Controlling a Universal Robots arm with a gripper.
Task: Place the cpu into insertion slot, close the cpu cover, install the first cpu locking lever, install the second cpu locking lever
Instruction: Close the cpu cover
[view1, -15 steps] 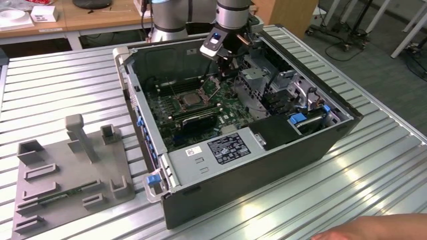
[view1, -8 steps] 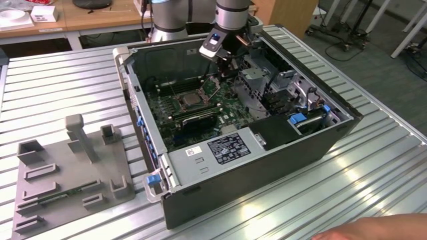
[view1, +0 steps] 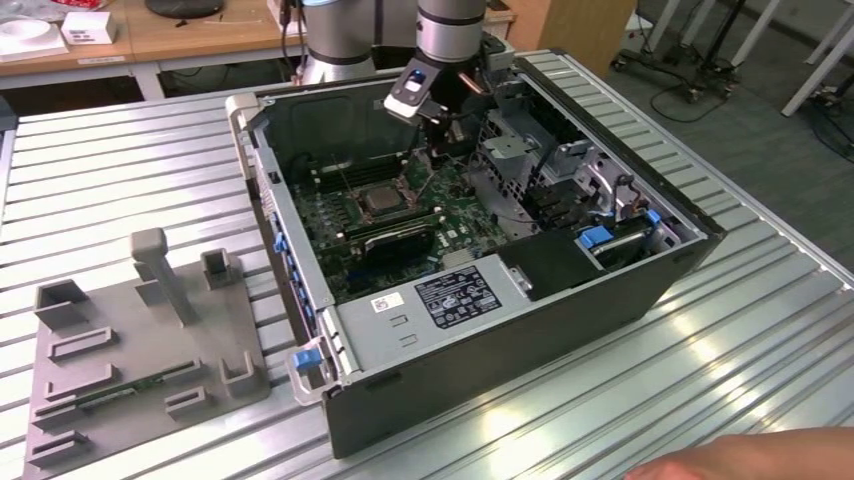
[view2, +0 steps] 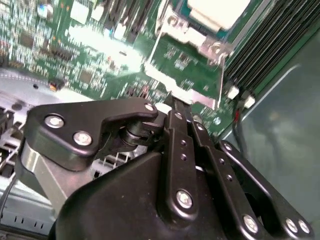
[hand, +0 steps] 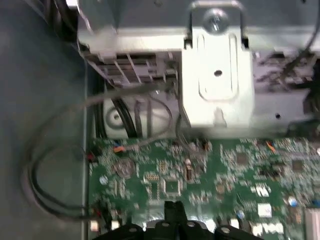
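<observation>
The cpu (view2: 218, 11) shows its pale face inside the insertion slot (view1: 378, 202) on the green motherboard. In the second wrist view, the cpu cover (view2: 176, 31), a silvery frame, stands open beside the chip. A thin metal locking lever (view2: 220, 75) runs along the socket's edge. My gripper (view1: 433, 150) hangs inside the open computer case, behind the socket towards the case's back wall. In the second wrist view the gripper (view2: 172, 104) has its black fingers pressed together over the board, a short way from the socket's corner, with nothing seen between them. Its tip (hand: 172, 206) also shows in the first wrist view.
The case (view1: 534, 330) lies open on a slatted metal table. A grey power supply box (view1: 441, 295) sits at its front, a metal drive cage (view1: 514, 165) on the exterior view's right, and loose cables (hand: 55, 165) run by the board. A grey fixture plate (view1: 134, 350) and a hand (view1: 761, 458) are nearby.
</observation>
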